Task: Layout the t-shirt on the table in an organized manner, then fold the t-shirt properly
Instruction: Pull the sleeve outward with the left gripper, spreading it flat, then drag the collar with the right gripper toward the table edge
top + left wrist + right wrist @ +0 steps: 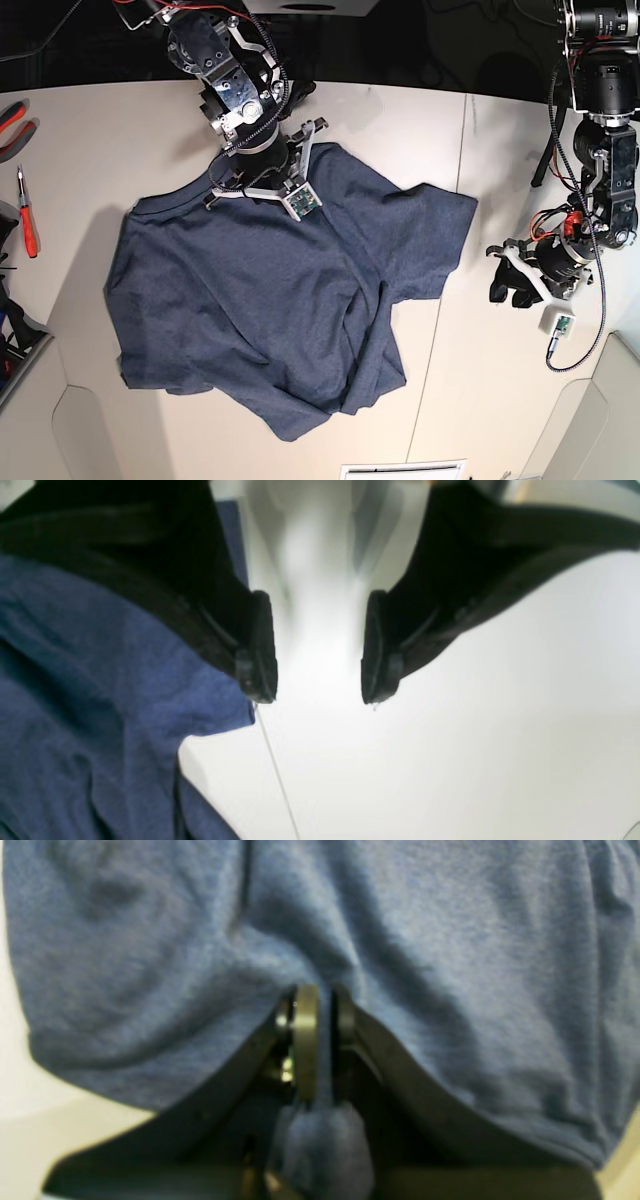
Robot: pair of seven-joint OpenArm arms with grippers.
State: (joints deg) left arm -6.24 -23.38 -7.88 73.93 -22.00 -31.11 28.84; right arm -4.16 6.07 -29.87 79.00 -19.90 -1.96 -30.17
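An off-white table [480,400] carries the navy t-shirt [260,310], spread wrinkled with one sleeve reaching toward the seam.

Base view: the right hand [262,172] sits on the shirt's far edge; the left hand [512,285] hovers over bare table, apart from the shirt.

Left wrist view: the left hand's jaws stand wide apart, empty, cloth beside them.

Right wrist view: the right hand's jaws pinch a fold of shirt.

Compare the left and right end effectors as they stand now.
The left end effector is open and empty; the right end effector is shut on the t-shirt. The left sits off the shirt over the bare table; the right is at the shirt's far edge. Both are dark two-fingered grippers.
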